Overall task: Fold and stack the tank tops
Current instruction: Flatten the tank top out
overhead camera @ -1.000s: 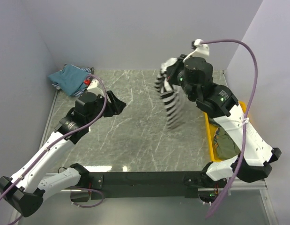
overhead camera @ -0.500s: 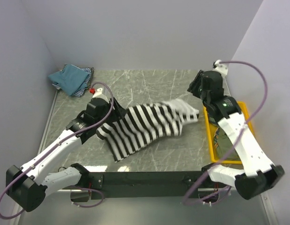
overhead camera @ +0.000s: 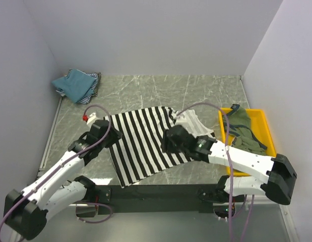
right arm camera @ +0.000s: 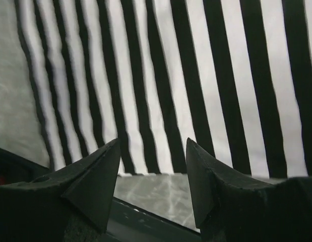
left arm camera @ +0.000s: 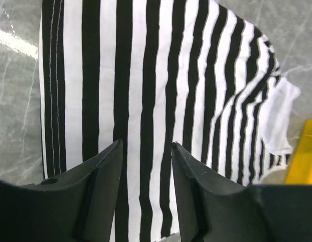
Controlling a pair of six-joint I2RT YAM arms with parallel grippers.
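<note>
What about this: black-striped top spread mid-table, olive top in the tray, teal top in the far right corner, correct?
No. The top view shows the teal top in the far left corner. The black-striped top is spread mid-table and the olive top is in the tray.

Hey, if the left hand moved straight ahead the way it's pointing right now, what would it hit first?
The left hand points down at the bold black-and-white striped cloth tank top spread on the grey marble table. It would likely meet that cloth first; the gap above it is unclear.
</note>
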